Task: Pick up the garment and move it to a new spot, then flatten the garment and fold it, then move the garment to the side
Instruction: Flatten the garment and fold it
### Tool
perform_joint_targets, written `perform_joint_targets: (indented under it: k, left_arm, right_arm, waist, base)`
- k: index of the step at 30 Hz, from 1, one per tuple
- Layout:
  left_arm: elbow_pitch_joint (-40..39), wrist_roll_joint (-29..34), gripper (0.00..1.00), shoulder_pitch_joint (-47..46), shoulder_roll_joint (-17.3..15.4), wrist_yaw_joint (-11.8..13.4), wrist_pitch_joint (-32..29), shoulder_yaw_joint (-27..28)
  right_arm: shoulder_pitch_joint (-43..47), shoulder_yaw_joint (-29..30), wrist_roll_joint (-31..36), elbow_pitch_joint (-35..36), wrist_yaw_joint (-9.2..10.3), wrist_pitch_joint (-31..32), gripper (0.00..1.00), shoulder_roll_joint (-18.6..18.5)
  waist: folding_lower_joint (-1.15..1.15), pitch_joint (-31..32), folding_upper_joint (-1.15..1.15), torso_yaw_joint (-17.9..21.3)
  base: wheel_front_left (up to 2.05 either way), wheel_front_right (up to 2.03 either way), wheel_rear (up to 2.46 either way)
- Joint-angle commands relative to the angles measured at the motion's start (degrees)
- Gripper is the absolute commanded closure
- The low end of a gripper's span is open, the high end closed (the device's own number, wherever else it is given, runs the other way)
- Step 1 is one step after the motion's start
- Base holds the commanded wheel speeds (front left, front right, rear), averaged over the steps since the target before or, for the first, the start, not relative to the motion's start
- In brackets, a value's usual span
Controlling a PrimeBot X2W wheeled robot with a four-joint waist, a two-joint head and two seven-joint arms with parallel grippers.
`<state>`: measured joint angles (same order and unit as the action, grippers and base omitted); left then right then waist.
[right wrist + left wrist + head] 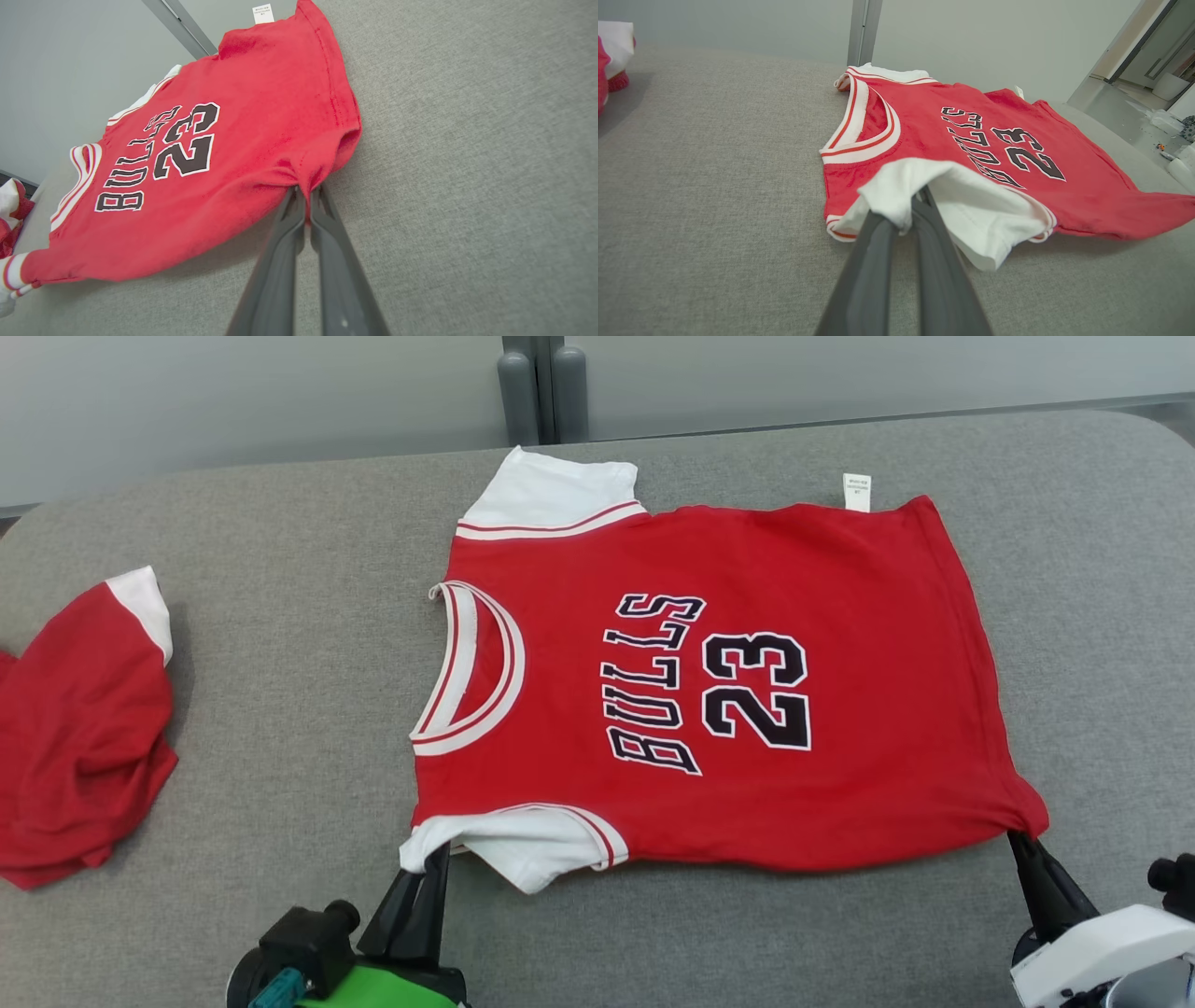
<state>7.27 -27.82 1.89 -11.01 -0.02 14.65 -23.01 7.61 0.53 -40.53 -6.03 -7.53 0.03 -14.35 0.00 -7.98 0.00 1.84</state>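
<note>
The garment (747, 691) is a red jersey with white sleeves and "BULLS 23" in black, spread nearly flat on the grey table, collar to the left. My left gripper (428, 863) is shut on the near white sleeve (901, 196), whose cloth bunches between the fingers. My right gripper (1019, 840) is shut on the near hem corner, which puckers at the fingertips (306, 198). The jersey's near edge lifts slightly between the two grips. The garment (994, 154) and its print also face me in the right wrist view (187, 154).
A second red and white garment (75, 737) lies crumpled at the table's left edge. The grey padded table (280, 644) has bare room left and right of the jersey. A grey wall with a post (541, 383) stands behind the table.
</note>
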Motion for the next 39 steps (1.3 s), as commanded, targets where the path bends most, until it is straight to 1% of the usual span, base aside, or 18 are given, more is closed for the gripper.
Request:
perform_joint_targets:
  k: [1, 6, 10, 15, 19, 24, 26, 27, 28, 29, 30, 33, 35, 37, 39]
  left_arm:
    - [0.12, 0.87, 1.0, -1.75, -0.8, -0.5, -0.36, -0.29]
    - [1.17, 2.18, 1.0, -7.05, -2.39, -2.22, -1.89, -1.18]
    - [2.73, 3.41, 1.0, -12.4, -3.23, -3.49, -3.01, -1.85]
    - [7.35, 3.42, 1.0, -19.98, -2.76, -4.7, -3.71, -2.0]
    - [13.1, 3.71, 1.0, -26.05, -2.34, -5.52, -3.38, -2.24]
    - [21.29, 3.76, 1.0, -32.86, -0.88, -6.57, -2.75, -4.09]
    - [24.33, 3.63, 1.0, -34.98, -0.26, -6.93, -2.15, -4.85]
    - [25.81, 3.49, 1.0, -35.73, -0.02, -6.96, -1.85, -5.15]
    - [27.28, 3.7, 0.8, -36.66, 0.16, -7.02, -1.51, -5.47]
    - [28.26, 3.95, 0.14, -37.3, 0.34, -7.05, -1.1, -5.6]
    - [29.48, 3.81, 0.0, -37.77, 0.65, -7.1, -0.71, -5.53]
    - [31.68, 2.96, 0.0, -37.66, 1.16, -7.21, 0.09, -4.82]
    - [32.31, 2.2, 0.0, -36.28, 1.19, -7.29, 0.46, -3.72]
    - [31.56, 1.65, 0.0, -34.47, 1.08, -7.31, 0.51, -2.41]
    - [30.06, 1.96, 0.0, -32.14, 0.89, -7.32, 0.5, -1.29]
  right_arm:
    - [-1.34, 0.55, 0.36, 0.58, 0.08, 0.77, 1.0, 0.36]
    - [-4.9, 1.85, -0.3, 1.37, 0.08, 4.01, 1.0, 1.38]
    - [-8.33, 2.63, -0.7, 0.23, 0.09, 6.74, 1.0, 1.75]
    - [-14.52, 2.62, 0.02, -2.51, 0.08, 9.08, 1.0, 1.59]
    - [-20.59, 2.17, 0.88, -7.1, 0.09, 9.04, 1.0, 1.67]
    - [-27.13, 0.78, 2.26, -14.95, 0.09, 8.13, 1.0, 1.85]
    - [-28.97, 0.16, 2.66, -17.4, 0.08, 7.11, 1.0, 1.7]
    - [-29.76, 0.16, 2.83, -18.36, 0.09, 6.25, 0.98, 1.65]
    - [-30.58, -0.39, 2.93, -19.16, 0.08, 5.15, 0.51, 1.58]
    - [-30.92, -0.75, 2.8, -19.88, 0.08, 4.34, 0.0, 1.59]
    - [-31.23, -1.29, 2.65, -20.64, 0.08, 3.44, 0.0, 1.45]
    - [-30.9, -3.32, 3.2, -21.72, 0.08, 0.71, 0.0, 0.15]
    - [-29.71, -4.15, 1.56, -22.17, 0.08, -1.05, 0.0, -0.33]
    - [-28.57, -4.46, 1.46, -22.46, 0.09, -2.7, 0.0, -2.04]
    - [-27.22, -5.0, 0.54, -22.41, 0.07, -3.78, 0.0, -2.65]
  waist:
    - [0.0, -0.29, 0.0, 0.27]
    - [0.0, -0.86, 0.0, 0.72]
    - [0.0, -1.73, 0.0, 1.15]
    - [0.0, -3.41, 0.0, 1.97]
    - [0.0, -5.01, 0.0, 2.67]
    - [0.0, -6.57, 0.0, 2.83]
    - [0.0, -6.91, 0.0, 2.85]
    - [0.0, -7.03, 0.0, 2.9]
    - [0.0, -7.12, 0.0, 2.95]
    - [0.0, -7.12, 0.0, 2.97]
    - [0.0, -7.06, 0.0, 2.99]
    - [0.0, -6.51, 0.0, 2.88]
    - [0.0, -5.84, 0.0, 2.83]
    - [0.0, -5.3, 0.0, 2.7]
    - [0.0, -4.92, 0.0, 2.37]
  base:
    - [0.0, 0.0, 0.0]
    - [0.0, 0.0, 0.0]
    - [0.0, 0.0, 0.0]
    - [0.0, 0.0, 0.0]
    - [0.0, 0.0, 0.0]
    - [0.0, 0.0, 0.0]
    - [0.0, 0.0, 0.0]
    - [0.0, 0.0, 0.0]
    - [0.0, 0.0, 0.0]
    - [0.0, 0.0, 0.0]
    - [0.0, 0.0, 0.0]
    - [0.0, 0.0, 0.0]
    - [0.0, 0.0, 0.0]
    - [0.0, 0.0, 0.0]
    - [0.0, 0.0, 0.0]
